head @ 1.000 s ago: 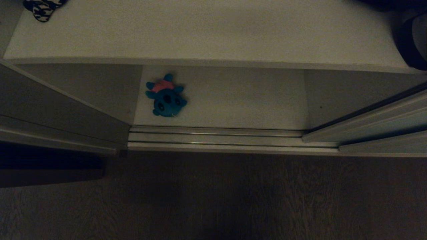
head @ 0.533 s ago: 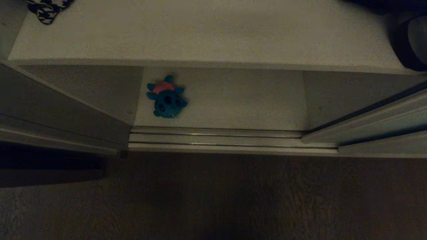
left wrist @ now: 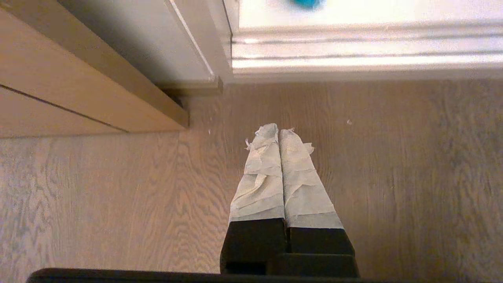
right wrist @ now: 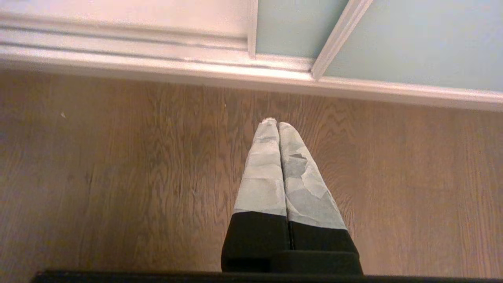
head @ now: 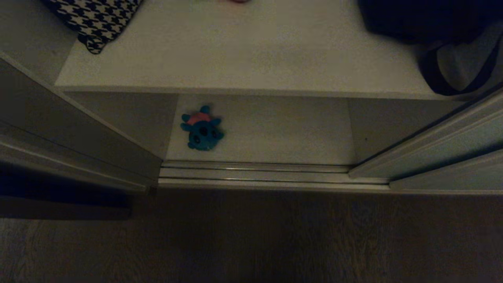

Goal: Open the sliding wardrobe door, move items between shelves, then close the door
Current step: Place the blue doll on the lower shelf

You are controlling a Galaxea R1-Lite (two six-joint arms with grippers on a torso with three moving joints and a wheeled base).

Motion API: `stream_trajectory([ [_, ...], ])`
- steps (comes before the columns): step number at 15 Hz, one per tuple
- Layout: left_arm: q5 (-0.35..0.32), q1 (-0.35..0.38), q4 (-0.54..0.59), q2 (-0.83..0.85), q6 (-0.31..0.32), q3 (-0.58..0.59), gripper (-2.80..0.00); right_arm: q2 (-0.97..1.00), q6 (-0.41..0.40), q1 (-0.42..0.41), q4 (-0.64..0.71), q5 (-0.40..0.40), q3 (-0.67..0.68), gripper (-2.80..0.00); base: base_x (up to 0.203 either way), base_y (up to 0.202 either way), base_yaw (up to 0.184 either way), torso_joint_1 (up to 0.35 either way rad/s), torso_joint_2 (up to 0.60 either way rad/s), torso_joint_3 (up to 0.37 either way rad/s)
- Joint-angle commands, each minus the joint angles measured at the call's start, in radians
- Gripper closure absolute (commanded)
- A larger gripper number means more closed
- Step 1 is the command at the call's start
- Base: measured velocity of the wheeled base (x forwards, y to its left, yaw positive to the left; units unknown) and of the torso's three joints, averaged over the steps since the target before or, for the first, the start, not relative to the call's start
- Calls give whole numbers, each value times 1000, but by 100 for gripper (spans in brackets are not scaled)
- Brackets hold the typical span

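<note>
Two shelves show in the head view, and the whole picture has shifted from a second ago: the camera has tilted, so more of the upper shelf [head: 251,55] is seen, with more of the houndstooth cushion [head: 98,19] at its left and the black strapped bag [head: 432,23] at its right. The teal-blue plush toy [head: 202,129] lies where it lay, on the left of the lower shelf [head: 283,129] near the door track [head: 255,175]. The sliding wardrobe door [head: 444,153] stands pushed to the right, leaving the compartment open.

Neither arm shows in the head view. The left gripper [left wrist: 278,131] hangs over the wooden floor [left wrist: 393,177], taped fingers pressed together and holding nothing. The right gripper [right wrist: 277,125] hangs likewise, fingers together and empty, near the door's pale frame; this view shows the panel's grey-green colour
</note>
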Motion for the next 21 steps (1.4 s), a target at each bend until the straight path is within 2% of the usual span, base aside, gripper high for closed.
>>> stream_trajectory([
  [1,-1,1,1,6,2,0,0,-1,0,0,0,0,0,0,0,0,0,2,-2,205],
  [21,-1,1,-1,6,0,0,0,-1,0,0,0,0,0,0,0,0,0,1,2,195],
])
